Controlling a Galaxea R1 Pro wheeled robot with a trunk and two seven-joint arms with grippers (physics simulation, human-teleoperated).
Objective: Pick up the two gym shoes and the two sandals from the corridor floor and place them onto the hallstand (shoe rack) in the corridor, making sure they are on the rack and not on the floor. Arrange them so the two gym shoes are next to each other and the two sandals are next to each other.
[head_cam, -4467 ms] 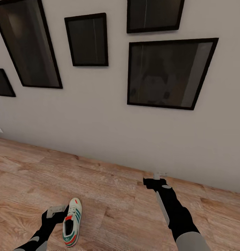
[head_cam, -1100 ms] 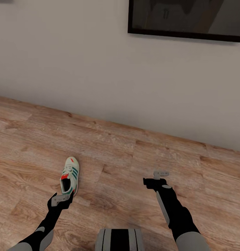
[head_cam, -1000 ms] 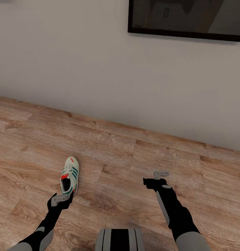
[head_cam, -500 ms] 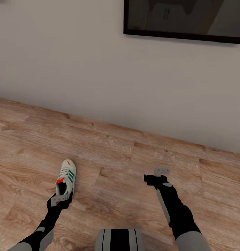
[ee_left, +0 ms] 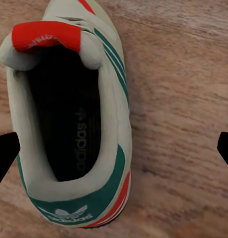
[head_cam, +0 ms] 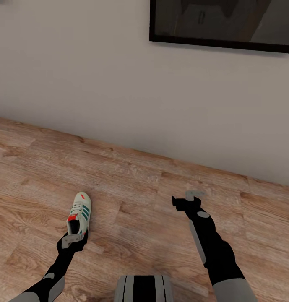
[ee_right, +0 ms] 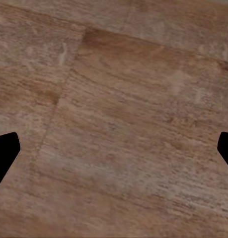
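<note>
One sneaker (head_cam: 79, 213) lies flat on the wood floor (head_cam: 131, 184), toe toward the wall (head_cam: 98, 84). Left gripper (head_cam: 71, 241) hangs just behind its heel, fingers spread wide either side (lined up for a heel grab, nothing pinched). Right gripper (head_cam: 190, 197) is well off to the sneaker's right, spread over bare planks, idle.

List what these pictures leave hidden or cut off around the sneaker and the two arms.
- Gym shoe: heel hidden in the head view behind the left tool.
- Same shoe: toe cut off by the left wrist view's edge.
- Wall picture: top cropped in the head view.
- Right tool: finger spread too small to judge in the head view.
</note>
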